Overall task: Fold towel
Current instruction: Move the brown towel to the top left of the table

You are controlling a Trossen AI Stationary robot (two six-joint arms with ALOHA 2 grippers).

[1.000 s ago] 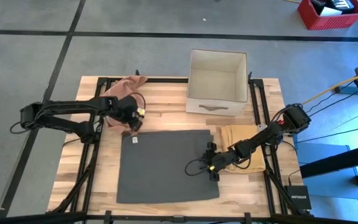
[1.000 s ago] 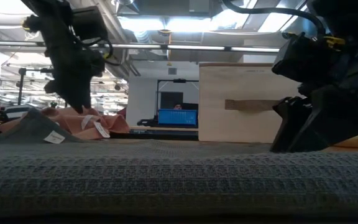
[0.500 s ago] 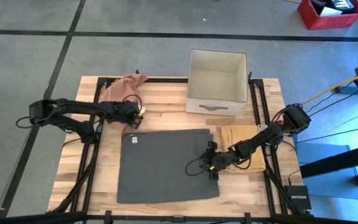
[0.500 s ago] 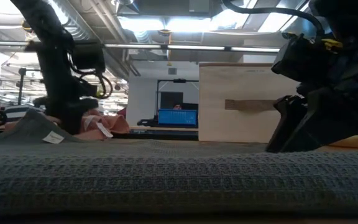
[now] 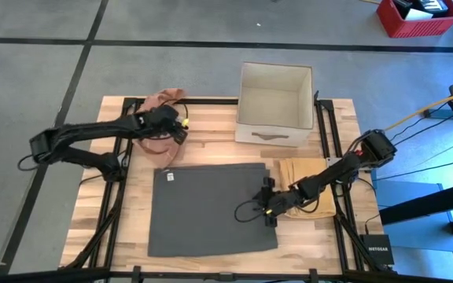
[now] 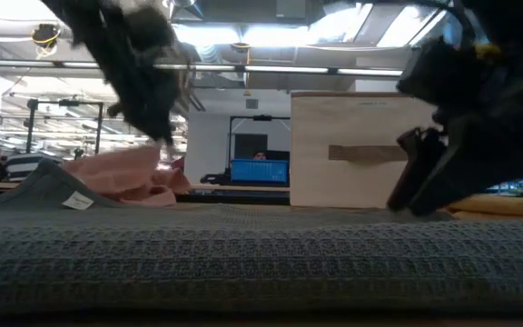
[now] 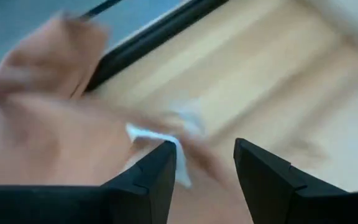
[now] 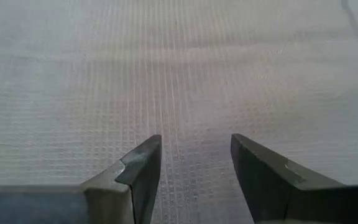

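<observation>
Grey towel (image 5: 211,208) lay spread flat on the wooden surface (image 5: 211,145), centre to about 7 o'clock in the high view, with a white tag (image 5: 170,177) near its 11 o'clock corner. The waffle weave showed plainly in the right wrist view. Judged light, soft and limp, not slippery; it would drape and drag rather than hold shape. Best taken by pinching a corner or edge, one claw to each.

Right claw (image 5: 269,206) sat low at the towel's 3 o'clock edge, fingers parted, gripping nothing. Left claw (image 5: 169,134) hovered at about 11 o'clock over a crumpled pink cloth (image 5: 154,104), jaws parted and empty.

Yellow folded cloth (image 5: 309,189) lay just beside the towel at 3 o'clock. Beige box (image 5: 275,102) stood at 1 o'clock.
</observation>
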